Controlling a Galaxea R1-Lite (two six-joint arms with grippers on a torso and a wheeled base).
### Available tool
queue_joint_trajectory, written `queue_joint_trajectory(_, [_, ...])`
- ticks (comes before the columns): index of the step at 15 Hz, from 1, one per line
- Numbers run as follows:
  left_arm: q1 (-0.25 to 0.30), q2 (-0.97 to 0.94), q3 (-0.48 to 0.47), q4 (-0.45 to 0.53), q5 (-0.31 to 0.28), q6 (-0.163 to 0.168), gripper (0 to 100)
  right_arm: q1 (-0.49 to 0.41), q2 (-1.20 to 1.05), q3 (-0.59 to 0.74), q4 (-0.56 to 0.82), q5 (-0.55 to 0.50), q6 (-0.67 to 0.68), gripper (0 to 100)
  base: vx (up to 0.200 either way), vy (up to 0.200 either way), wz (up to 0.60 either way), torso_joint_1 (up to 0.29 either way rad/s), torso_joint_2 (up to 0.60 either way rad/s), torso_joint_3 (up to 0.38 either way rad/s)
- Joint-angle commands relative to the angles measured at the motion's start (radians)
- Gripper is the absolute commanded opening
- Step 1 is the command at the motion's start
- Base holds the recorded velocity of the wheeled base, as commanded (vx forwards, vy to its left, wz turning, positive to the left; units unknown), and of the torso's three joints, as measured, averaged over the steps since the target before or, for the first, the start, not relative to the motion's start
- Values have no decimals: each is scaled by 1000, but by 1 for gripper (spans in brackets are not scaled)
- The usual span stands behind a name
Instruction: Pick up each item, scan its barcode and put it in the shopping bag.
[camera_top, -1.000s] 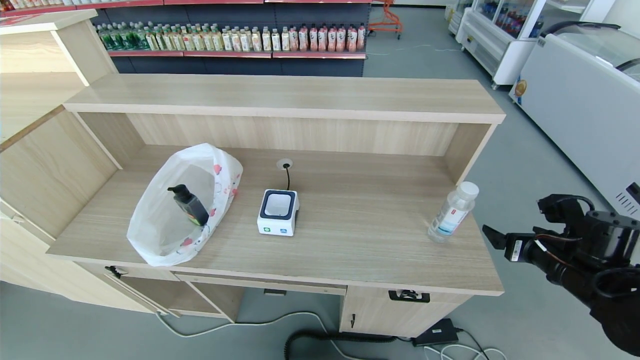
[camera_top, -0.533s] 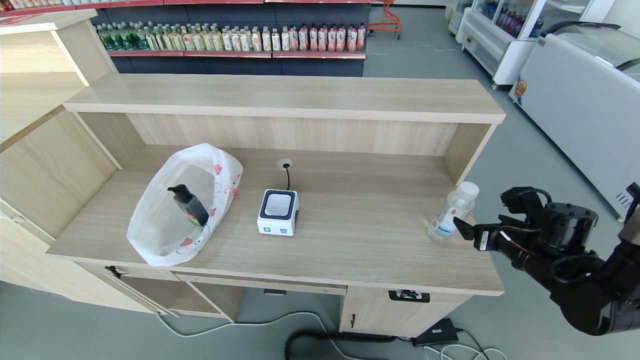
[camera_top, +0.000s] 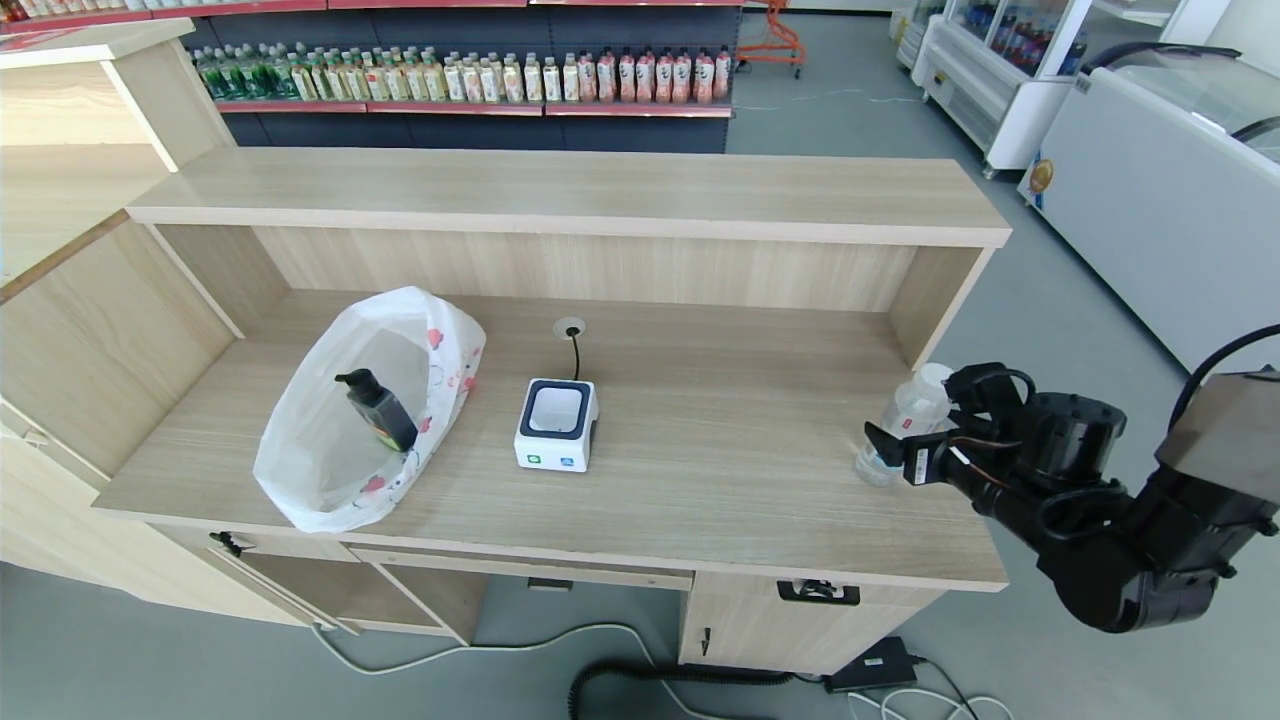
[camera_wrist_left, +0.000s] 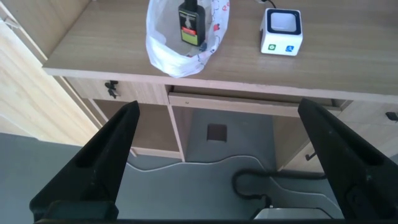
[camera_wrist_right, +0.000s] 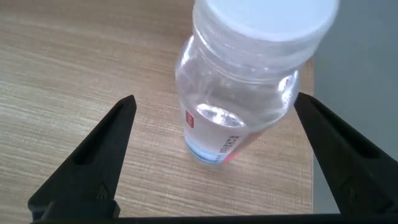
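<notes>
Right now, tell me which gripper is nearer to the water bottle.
Right. The right gripper is at the water bottle, its open fingers flanking it. The left gripper hangs open, raised before the counter, toward the shopping bag end, far away.

I can read nothing: the red print on the label of the water bottle is blurred, and the two front icons on the scanner are too small.

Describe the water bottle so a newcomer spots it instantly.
Find the wooden checkout counter and go to its right-hand edge, far from the white scanner and the shopping bag. The bottle stands upright there: clear plastic, white cap, the lone item at that end, with the open right claw straddling it.
</notes>
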Motion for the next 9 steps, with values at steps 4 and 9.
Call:
queue_joint_trajectory(4, [1, 0, 0, 0, 0, 0, 100, 19, 70, -112, 9, 15, -28, 100, 0, 0, 0, 0, 0, 0])
queue_joint_trajectory(9, [1, 0, 0, 0, 0, 0, 100, 22, 113, -136, 9, 15, -58, 100, 0, 0, 0, 0, 0, 0])
